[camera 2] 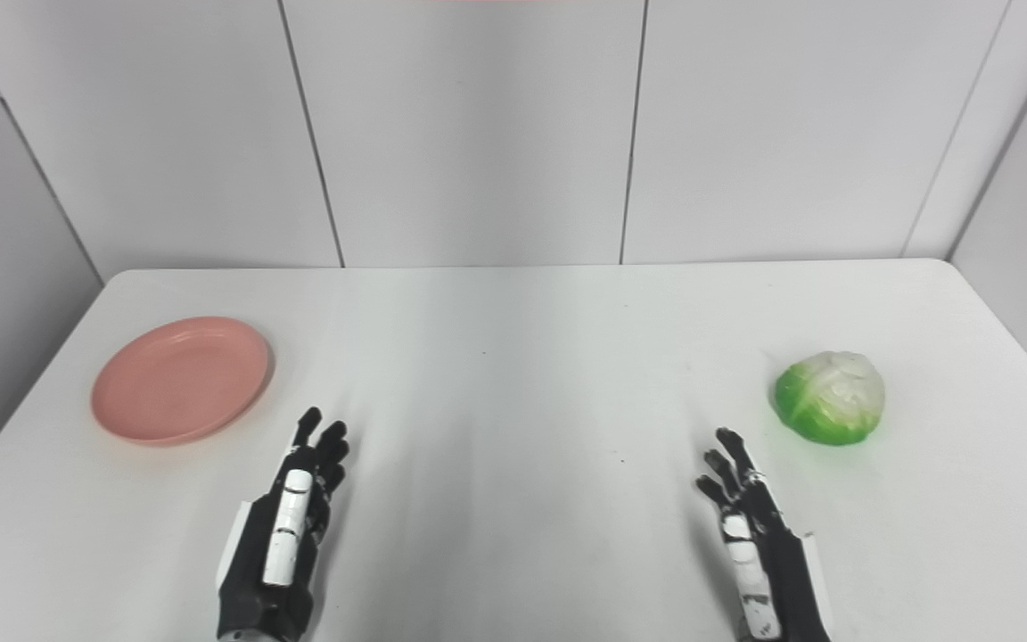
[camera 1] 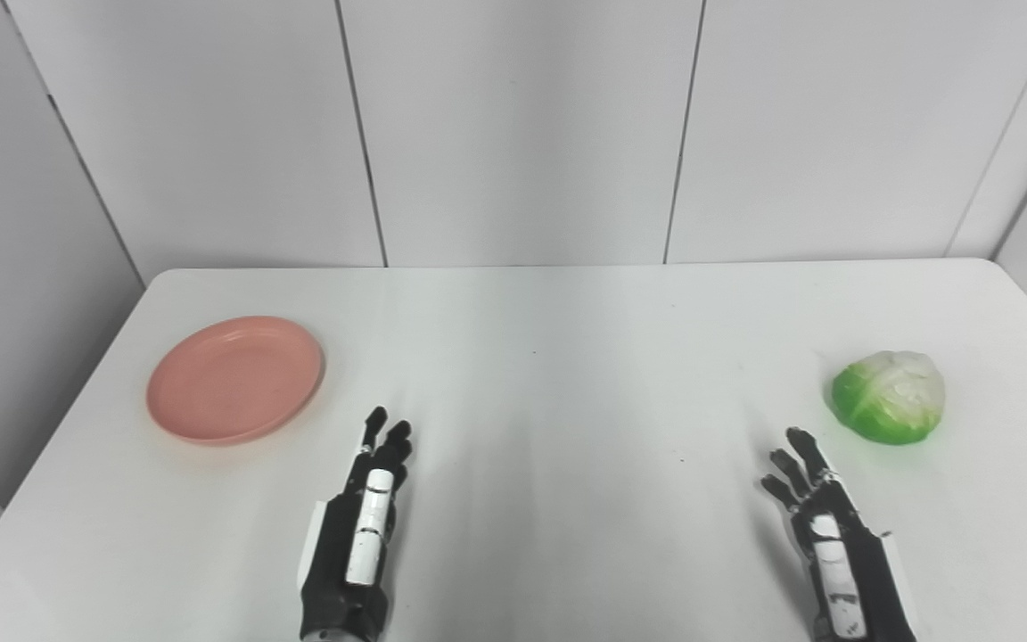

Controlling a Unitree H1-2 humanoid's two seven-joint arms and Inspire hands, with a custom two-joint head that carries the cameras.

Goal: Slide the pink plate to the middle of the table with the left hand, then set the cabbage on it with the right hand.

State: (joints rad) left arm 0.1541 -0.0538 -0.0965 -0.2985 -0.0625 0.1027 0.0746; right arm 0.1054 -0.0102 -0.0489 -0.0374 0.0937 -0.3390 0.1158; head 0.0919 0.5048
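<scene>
Left robot hand (camera 1: 362,522) empty, fingers extended; right robot hand (camera 1: 834,526) spread, empty. Pink plate (camera 1: 235,379) far left: press rim flat, slide slowly toward mid-surface (camera 1: 549,428).

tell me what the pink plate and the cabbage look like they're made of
Pink plate: probably matte plastic, going by its even colour, smooth molded rim and absence of glare. Cabbage: likely a glossy plastic or rubber replica, given its saturated green and waxy whitish top.
</scene>
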